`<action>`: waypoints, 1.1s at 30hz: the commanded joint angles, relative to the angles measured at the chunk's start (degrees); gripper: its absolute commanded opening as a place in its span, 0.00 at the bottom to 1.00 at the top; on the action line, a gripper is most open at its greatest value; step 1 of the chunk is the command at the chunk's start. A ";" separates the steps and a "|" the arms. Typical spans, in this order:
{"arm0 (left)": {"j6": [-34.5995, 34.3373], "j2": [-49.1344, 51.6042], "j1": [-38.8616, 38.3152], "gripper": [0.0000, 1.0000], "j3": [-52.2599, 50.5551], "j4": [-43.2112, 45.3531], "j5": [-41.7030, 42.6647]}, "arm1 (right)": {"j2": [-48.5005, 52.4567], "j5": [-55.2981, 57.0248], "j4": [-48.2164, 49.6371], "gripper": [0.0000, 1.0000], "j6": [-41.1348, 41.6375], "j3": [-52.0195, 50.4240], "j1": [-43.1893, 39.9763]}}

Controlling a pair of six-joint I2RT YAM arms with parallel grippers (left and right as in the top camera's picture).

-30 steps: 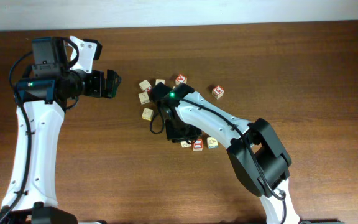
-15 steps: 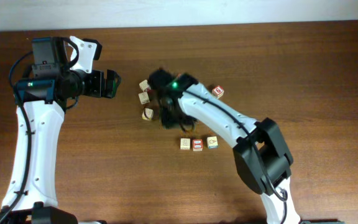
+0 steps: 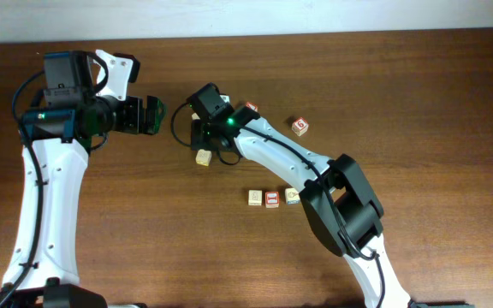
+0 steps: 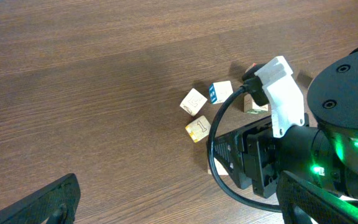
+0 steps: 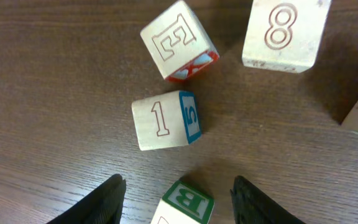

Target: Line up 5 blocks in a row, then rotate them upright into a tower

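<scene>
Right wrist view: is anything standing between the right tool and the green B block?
Nothing visible does. The green B block sits between the open fingers of the right tool, with bare wood on both sides of it. The blue-edged 1 block lies beyond it, apart.

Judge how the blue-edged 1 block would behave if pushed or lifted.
The 1 block looks like solid wood: probably rigid and light. Its flat faces suggest it would slide or tip on the table, not roll. Smooth sides may slip if pinched loosely.
</scene>
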 commanded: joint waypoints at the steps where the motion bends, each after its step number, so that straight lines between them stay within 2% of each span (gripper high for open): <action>1: -0.50 0.31 -0.02 0.99 1.09 0.11 0.63 | 1.11 -0.92 -0.76 0.55 0.74 -0.42 0.83; 5: -0.50 0.31 -0.02 0.99 1.11 0.11 0.63 | 1.29 -0.90 -4.11 0.54 0.72 -0.42 1.46; 16: -0.50 0.31 -0.02 0.99 1.11 0.11 0.63 | 2.82 -1.99 -3.34 0.54 0.72 -0.42 1.40; 17: -0.50 0.31 -0.02 0.99 1.09 0.11 0.63 | 2.82 -1.99 -3.61 0.45 0.70 -0.42 1.38; 19: -0.52 0.31 -0.02 0.99 1.11 0.11 0.63 | 2.82 -1.97 -4.61 0.40 0.24 -0.42 1.07; 23: -0.50 0.31 -0.02 0.99 1.09 0.11 0.63 | 2.75 -2.29 -9.49 0.26 -1.25 -0.42 -1.42; 26: -0.52 0.31 -0.02 0.99 1.11 0.09 0.63 | 2.19 -4.52 -12.46 0.28 -3.06 -0.17 -2.95; 30: -0.50 0.31 -0.02 0.99 1.09 0.09 0.63 | 0.37 -11.21 -22.29 0.30 -5.86 0.46 -4.22; 33: -0.50 0.31 -0.02 0.99 1.09 0.11 0.63 | 0.39 -11.80 -30.69 0.31 -6.21 0.31 -2.69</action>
